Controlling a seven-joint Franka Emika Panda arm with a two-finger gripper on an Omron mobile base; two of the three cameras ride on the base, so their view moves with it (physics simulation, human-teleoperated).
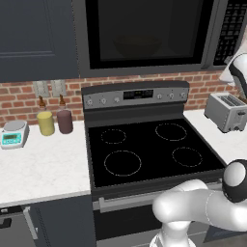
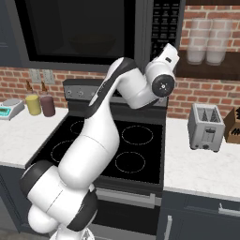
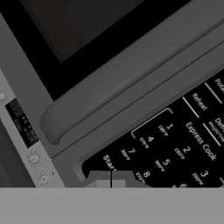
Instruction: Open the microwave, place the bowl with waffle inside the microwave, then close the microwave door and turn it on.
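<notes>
Bowl (image 1: 136, 47) sits inside the microwave (image 1: 144, 36), door (image 3: 109, 78) shut; the closed, empty gripper (image 3: 111, 178) nears the Start button (image 3: 109, 162).

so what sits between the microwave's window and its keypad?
The door's long bar handle. It runs between the dark window and the keypad. This is clearest in the hand view.

On the microwave (image 3: 131, 65) button panel (image 3: 175, 148) we read the digits 1, 2, 3, 4, 5, 7 and 8, "Express Cook", "Reheat" and the opening letters "Star". The smaller print under each digit gives temperatures in °F.
</notes>
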